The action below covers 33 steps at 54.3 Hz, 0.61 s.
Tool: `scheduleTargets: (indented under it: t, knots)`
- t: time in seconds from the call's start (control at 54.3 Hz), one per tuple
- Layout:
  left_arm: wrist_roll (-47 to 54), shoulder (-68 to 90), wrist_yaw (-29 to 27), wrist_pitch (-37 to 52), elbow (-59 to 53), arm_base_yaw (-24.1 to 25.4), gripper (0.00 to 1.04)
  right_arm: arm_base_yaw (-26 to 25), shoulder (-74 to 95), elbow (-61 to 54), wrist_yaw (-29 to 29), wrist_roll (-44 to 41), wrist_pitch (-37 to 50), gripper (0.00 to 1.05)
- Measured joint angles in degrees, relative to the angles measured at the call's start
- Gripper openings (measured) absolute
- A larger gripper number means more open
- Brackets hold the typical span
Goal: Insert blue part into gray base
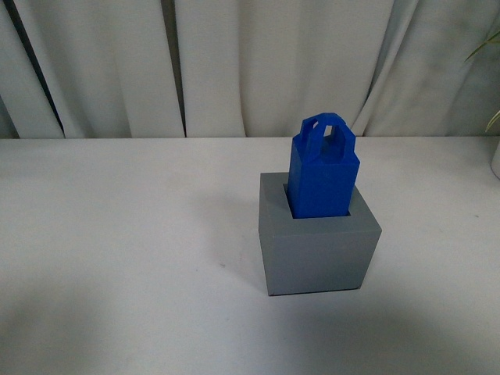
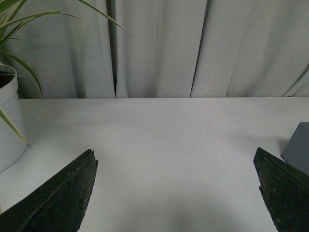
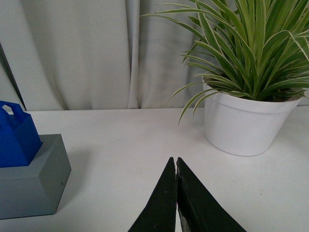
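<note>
Both pincers sit apart from the blue part (image 1: 322, 173): left (image 2: 176, 193) spread, right (image 3: 176, 193) closed empty.

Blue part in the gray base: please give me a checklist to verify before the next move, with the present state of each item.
1. Blue part stands in the recess of the gray base: ok.
2. Fully seated: cannot tell, though it stands upright.
3. Left tool open, holding nothing: ok.
4. Right tool shut, empty: ok.
5. Both tools apart from the parts: ok.
6. Potted plant clear of the base: ok.
</note>
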Motion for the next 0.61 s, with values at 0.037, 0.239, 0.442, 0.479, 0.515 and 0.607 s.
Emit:
scheduleTargets:
  t: [0.037, 0.239, 0.442, 0.479, 0.515, 0.607]
  knots:
    - [0.0, 0.0, 0.0, 0.0, 0.0, 0.0, 0.99, 0.0, -0.9, 0.0, 0.0, 0.0, -0.9, 0.02]
    - [0.0, 0.0, 0.0, 0.0, 0.0, 0.0, 0.99, 0.0, -4.6, 0.0, 0.0, 0.0, -4.7, 0.02]
    - [0.0, 0.0, 0.0, 0.0, 0.0, 0.0, 0.99, 0.0, -14.6, 0.0, -0.1, 0.0, -15.1, 0.02]
    - [0.0, 0.0, 0.0, 0.0, 0.0, 0.0, 0.99, 0.0, -14.9, 0.0, -0.1, 0.0, -15.1, 0.02]
    - [0.0, 0.0, 0.0, 0.0, 0.0, 0.0, 0.99, 0.0, -14.9, 0.0, 0.0, 0.0, -15.3, 0.02]
    - [0.0, 0.0, 0.0, 0.0, 0.0, 0.0, 0.99, 0.0, -14.9, 0.0, -0.1, 0.0, -15.4, 0.07]
